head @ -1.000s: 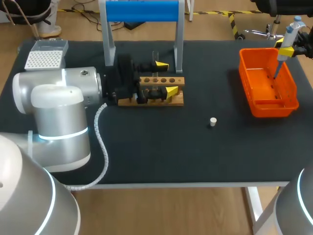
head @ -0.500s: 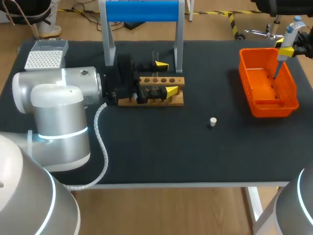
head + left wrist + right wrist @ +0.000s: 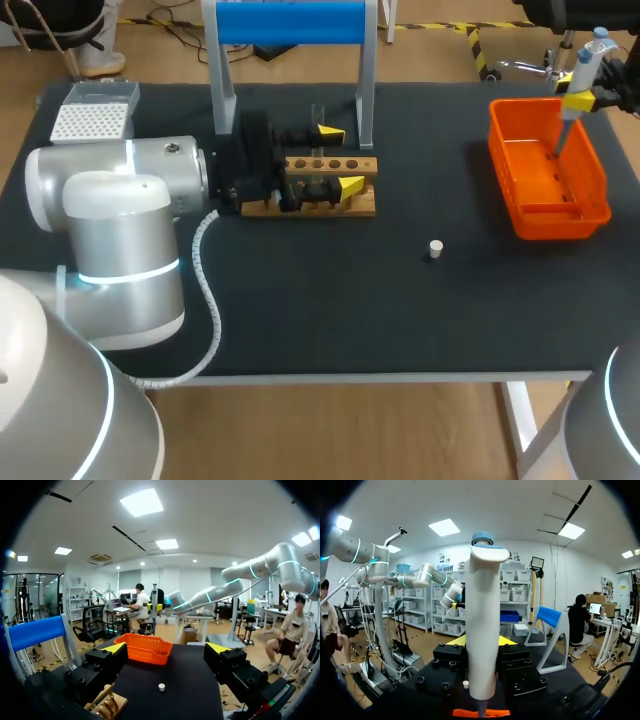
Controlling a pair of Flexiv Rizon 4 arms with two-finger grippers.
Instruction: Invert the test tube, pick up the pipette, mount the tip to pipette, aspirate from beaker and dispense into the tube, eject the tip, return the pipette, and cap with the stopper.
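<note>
Our right claw (image 3: 578,97) grasps the pipette (image 3: 588,62) above the basket (image 3: 520,215) at the bench's far right corner; our left claw (image 3: 340,158) sits released at the rack (image 3: 360,207). Pickup looks done; mounting needs a carry to the far-left tip box (image 3: 92,120)

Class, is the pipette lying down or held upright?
Upright: the right gripper holds the pipette near vertical, narrow end down toward the orange basket.

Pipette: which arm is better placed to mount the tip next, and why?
Right, probably. Its tool is shut on the pipette, upright over the orange basket. The left tool is open at the wooden rack and holds nothing.
</note>
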